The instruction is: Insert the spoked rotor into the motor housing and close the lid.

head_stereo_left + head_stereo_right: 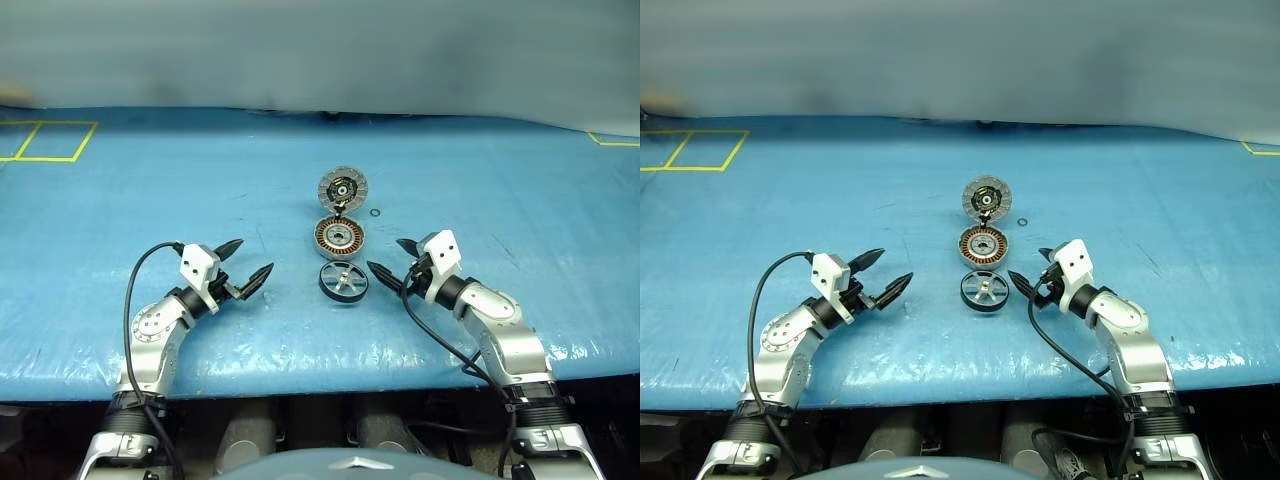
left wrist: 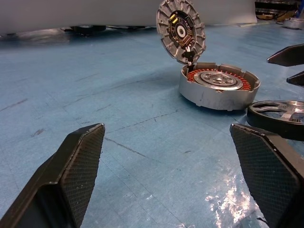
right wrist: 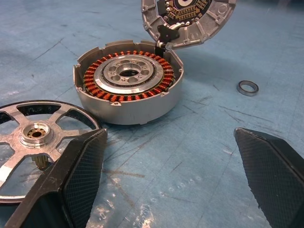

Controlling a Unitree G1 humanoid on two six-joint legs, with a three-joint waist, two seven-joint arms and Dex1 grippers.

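nothing is gripped yet, so the whole job is judged to be still ahead. the left gripper (image 1: 249, 265) and the right gripper (image 1: 393, 258) are held over the blue covered bench (image 1: 120, 210) with their black fingers spread wide and empty, one on each side of the parts

the spoked rotor, a small shiny silver wheel with a dark outer rim and open gaps (image 1: 343, 281), is lying flat on the bench at the near end of the row, just beside the motor housing. the motor housing, a round shallow grey metal cup with a ring of copper-orange coils around a silver hub (image 1: 338, 237), sits right behind it, and nothing is in the cup besides its own coils and hub. the lid, a round grey disc with a ribbed ring around a dark centre (image 1: 343, 187), is stood up open at the far edge of the housing, seemingly hinged there by a small black piece. a small loose metal ring (image 1: 374, 213) is lying near the housing on the right

what could go wrong: the rotor is thin and flat on the bench, so it could be pushed away rather than picked up. if it is set in tilted, the coils could be scraped or the rotor jammed off the hub. the upright lid could be knocked shut early by an arm reaching over, and the loose ring could get swept along
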